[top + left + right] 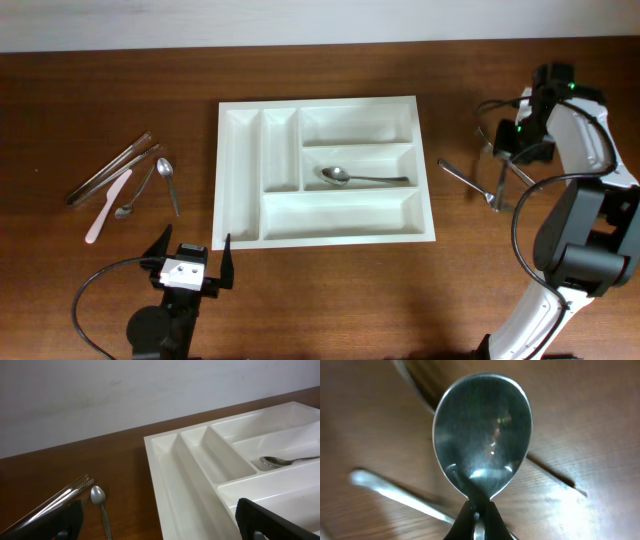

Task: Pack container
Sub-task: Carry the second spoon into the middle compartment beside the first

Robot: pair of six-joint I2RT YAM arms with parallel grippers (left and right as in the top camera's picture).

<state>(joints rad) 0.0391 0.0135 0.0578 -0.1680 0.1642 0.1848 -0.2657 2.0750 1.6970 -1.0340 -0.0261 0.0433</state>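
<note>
Overhead: tray (340, 215) at desk (100, 80) centre, 1 spoon (350, 178) in its middle long compartment; left fingers (226, 258) spread open by its near-left corner. Right wrist view alone shows right fingers (475, 520) clamping a 2nd spoon (482, 435).

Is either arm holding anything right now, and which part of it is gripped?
The right end effector pinches a metal spoon at its neck, just below the bowl. The left end effector is open and holds nothing.
</note>
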